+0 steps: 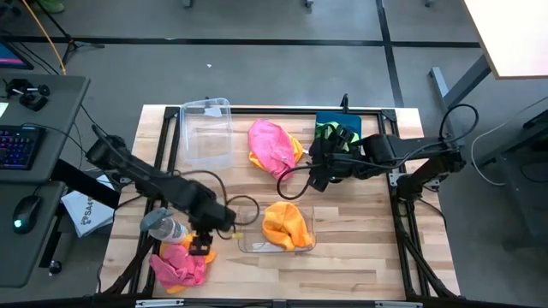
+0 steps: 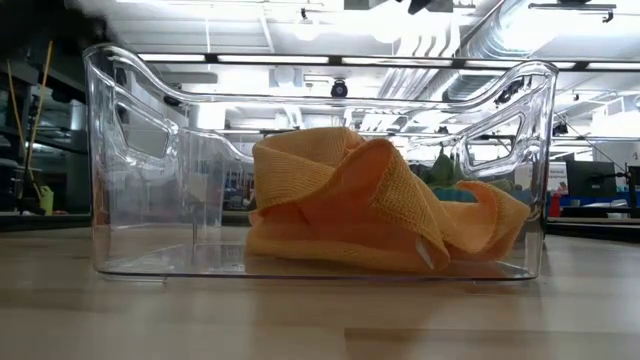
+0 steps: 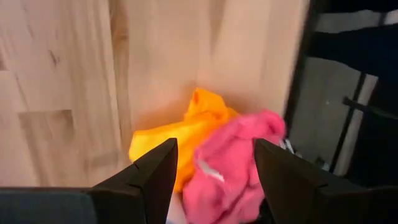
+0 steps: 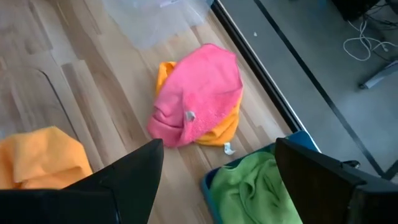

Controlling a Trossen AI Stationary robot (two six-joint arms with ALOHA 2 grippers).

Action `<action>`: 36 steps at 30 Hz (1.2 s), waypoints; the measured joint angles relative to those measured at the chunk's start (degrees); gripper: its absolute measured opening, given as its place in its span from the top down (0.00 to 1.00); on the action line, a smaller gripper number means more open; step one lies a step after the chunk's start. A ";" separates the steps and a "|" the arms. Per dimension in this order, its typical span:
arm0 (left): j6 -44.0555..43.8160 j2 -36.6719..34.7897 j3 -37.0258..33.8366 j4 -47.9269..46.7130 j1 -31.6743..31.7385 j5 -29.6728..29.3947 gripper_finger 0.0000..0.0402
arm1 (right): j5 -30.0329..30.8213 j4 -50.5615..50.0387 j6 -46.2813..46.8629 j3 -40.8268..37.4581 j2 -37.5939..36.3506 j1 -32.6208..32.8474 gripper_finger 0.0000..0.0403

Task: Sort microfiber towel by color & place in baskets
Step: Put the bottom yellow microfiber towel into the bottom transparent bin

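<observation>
A pink towel [image 1: 181,265] lies heaped against an orange one [image 3: 180,134] near the table's near left corner. My left gripper [image 1: 202,243] is open just over this heap, and in its wrist view its fingers stand on either side of the pink towel [image 3: 233,168]. A second pink towel [image 1: 272,144] lies on top of an orange one [image 4: 227,127] at the far middle. My right gripper [image 1: 318,164] is open and empty beside that pair. A green towel [image 1: 336,133] lies in the blue basket [image 1: 351,120]. An orange towel [image 1: 285,224] lies in the near clear basket [image 2: 120,200].
An empty clear basket [image 1: 208,130] stands at the far left. A grey-capped clear bottle [image 1: 163,225] lies by the left arm, close to the near pile. Bare wood lies at the near right. A black frame runs along the table's edges.
</observation>
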 joint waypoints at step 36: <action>0.24 9.98 -14.85 4.28 0.13 1.92 0.97 | 0.70 -9.54 2.63 -0.02 0.00 -0.04 0.24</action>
